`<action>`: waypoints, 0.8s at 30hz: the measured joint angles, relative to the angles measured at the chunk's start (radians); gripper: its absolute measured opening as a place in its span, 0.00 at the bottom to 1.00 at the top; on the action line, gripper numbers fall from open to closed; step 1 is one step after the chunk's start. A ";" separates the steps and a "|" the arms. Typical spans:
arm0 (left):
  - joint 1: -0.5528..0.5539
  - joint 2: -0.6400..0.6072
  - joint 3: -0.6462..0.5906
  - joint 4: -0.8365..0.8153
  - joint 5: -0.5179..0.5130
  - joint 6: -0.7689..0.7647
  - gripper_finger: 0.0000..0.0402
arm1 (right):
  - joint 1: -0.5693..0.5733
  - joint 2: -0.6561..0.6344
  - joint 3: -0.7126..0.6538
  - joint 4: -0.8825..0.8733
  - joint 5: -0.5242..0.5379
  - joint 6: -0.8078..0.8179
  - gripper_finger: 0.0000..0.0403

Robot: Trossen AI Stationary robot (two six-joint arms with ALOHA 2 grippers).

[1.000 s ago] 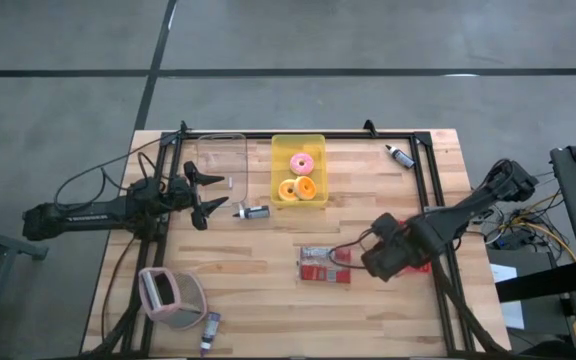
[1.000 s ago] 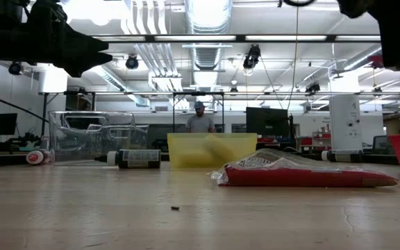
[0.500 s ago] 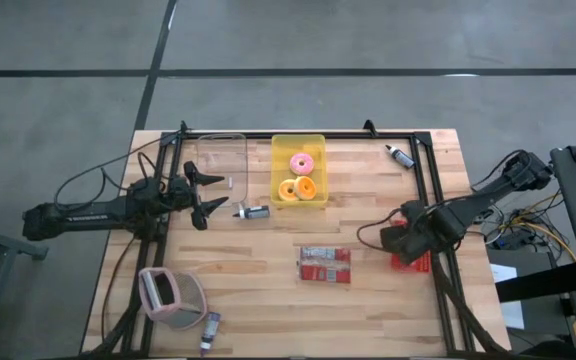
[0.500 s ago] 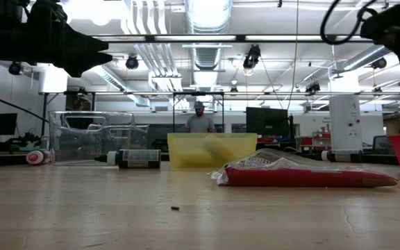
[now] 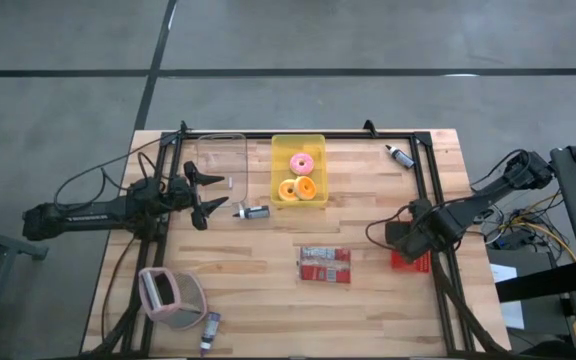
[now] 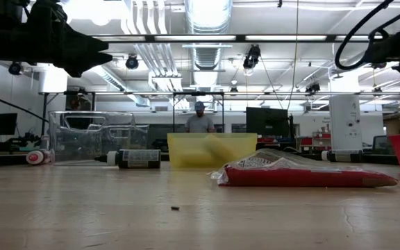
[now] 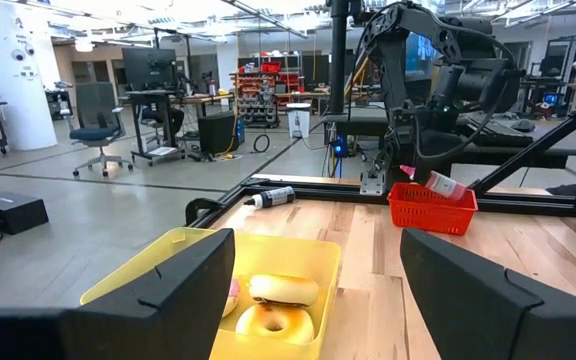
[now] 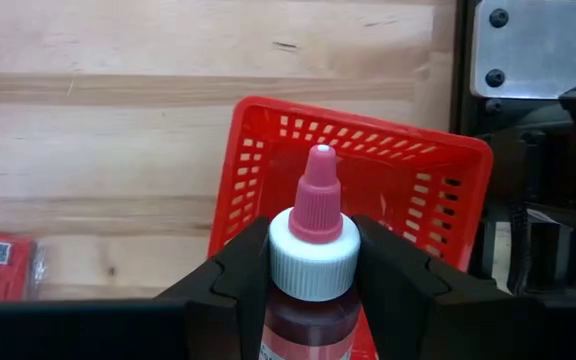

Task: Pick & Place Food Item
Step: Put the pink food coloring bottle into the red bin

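My right gripper (image 8: 313, 290) is shut on a sauce bottle (image 8: 313, 250) with a white cap and a pink nozzle. It holds the bottle over a red basket (image 8: 408, 190) by the table's right rail. The high view shows the same gripper (image 5: 408, 237) above the basket (image 5: 412, 263). A red food packet (image 5: 325, 265) lies flat on the wood, left of the basket. My left gripper (image 5: 200, 196) waits open at the left, beside a clear tub (image 5: 221, 160). A yellow bin (image 5: 298, 168) holds donuts. My right gripper pinches the bottle between its two fingers (image 8: 238, 275), at the white cap (image 8: 313, 262) and the neck just under it. The fingers come from above and lie across the bottle. The bottle (image 7: 436, 183) lies nearly level, lifted clear above the basket.
Small bottles lie by the clear tub (image 5: 251, 212), at the far right (image 5: 400, 154) and at the near left (image 5: 210, 328). A pink box (image 5: 173, 297) stands near left. Black frame rails (image 5: 430, 190) run along the table's sides. A person stands beyond the table (image 6: 200, 123).
My right gripper has gone from beside the red packet toward the table's right edge, carrying the bottle, and has come over the red basket. Its wrist has rolled on the way. The packet has stayed where it was.
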State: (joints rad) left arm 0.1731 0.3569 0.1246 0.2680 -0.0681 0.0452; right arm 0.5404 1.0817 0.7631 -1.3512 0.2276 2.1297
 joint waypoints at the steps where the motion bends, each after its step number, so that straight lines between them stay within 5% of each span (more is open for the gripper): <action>1: 0.000 0.000 0.000 0.000 0.000 0.000 0.72 | 0.000 0.000 0.000 0.000 0.000 0.000 0.30; 24: 0.000 0.000 0.000 0.000 0.000 0.000 0.72 | 0.000 0.087 -0.018 0.012 0.001 -0.013 0.30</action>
State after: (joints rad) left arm 0.1730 0.3569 0.1246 0.2680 -0.0685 0.0452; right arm 0.5404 1.1688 0.7448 -1.3392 0.2286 2.1166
